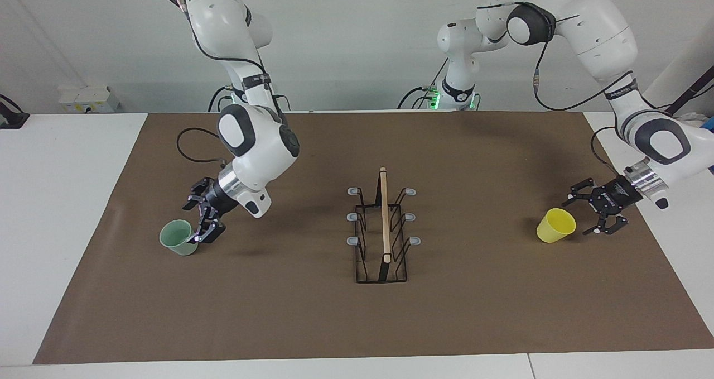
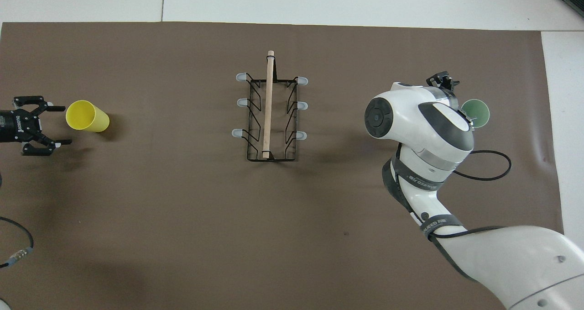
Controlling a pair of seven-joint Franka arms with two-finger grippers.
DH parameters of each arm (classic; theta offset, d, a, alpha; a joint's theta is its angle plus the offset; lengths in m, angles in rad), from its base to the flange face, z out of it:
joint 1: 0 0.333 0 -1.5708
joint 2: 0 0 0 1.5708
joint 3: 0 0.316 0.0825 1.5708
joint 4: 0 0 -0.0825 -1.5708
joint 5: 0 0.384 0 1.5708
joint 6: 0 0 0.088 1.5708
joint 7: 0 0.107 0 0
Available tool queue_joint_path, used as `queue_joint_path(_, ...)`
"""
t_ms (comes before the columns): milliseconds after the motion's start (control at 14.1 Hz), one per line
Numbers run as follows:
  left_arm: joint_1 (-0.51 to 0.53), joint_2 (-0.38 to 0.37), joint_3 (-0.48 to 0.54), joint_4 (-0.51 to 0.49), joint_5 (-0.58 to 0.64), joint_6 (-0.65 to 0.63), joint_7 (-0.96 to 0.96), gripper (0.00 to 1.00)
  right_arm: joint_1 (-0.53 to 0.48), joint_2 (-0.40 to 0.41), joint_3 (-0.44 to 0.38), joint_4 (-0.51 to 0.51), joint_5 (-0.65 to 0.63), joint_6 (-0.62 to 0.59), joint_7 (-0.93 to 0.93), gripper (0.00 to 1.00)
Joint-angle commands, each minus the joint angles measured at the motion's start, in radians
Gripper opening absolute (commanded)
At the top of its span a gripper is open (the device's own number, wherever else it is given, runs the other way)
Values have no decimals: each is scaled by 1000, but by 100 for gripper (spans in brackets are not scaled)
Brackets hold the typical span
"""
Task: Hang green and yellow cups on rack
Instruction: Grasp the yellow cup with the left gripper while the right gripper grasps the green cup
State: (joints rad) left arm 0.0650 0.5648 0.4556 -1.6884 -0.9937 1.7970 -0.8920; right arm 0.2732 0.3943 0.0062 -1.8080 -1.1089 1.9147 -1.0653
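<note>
The pale green cup (image 1: 178,237) (image 2: 477,112) stands mouth up toward the right arm's end of the mat. My right gripper (image 1: 193,222) is open and still well above the table, right beside the cup on the rack's side. I cannot tell whether a fingertip touches the cup. From above, the right arm hides most of that gripper. The yellow cup (image 1: 555,225) (image 2: 86,116) stands toward the left arm's end. My left gripper (image 1: 577,218) (image 2: 61,125) is open and level with it, a short gap away and holding nothing. The black wire rack (image 1: 382,228) (image 2: 270,113) with its wooden bar stands mid-mat, its prongs bare.
A brown mat (image 1: 312,317) covers most of the white table. A cable (image 1: 192,144) loops from the right arm over the mat, nearer to the robots than the green cup.
</note>
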Motion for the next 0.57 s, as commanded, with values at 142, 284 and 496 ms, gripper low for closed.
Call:
queue_joint_path(142,-106,-69,2,-198,-192,218,13,100,9,90,0,-1,-126,-28,163,100)
queue_joint_path(284,-140,-71,-3,-201,-195,231,18,100,1,101,0,-34,-175,-16,218,100)
queue_joint_path(496,-163,-79,-5,-198,-197,243,15,100,-5,144,0,-37,-216,-43,343,100)
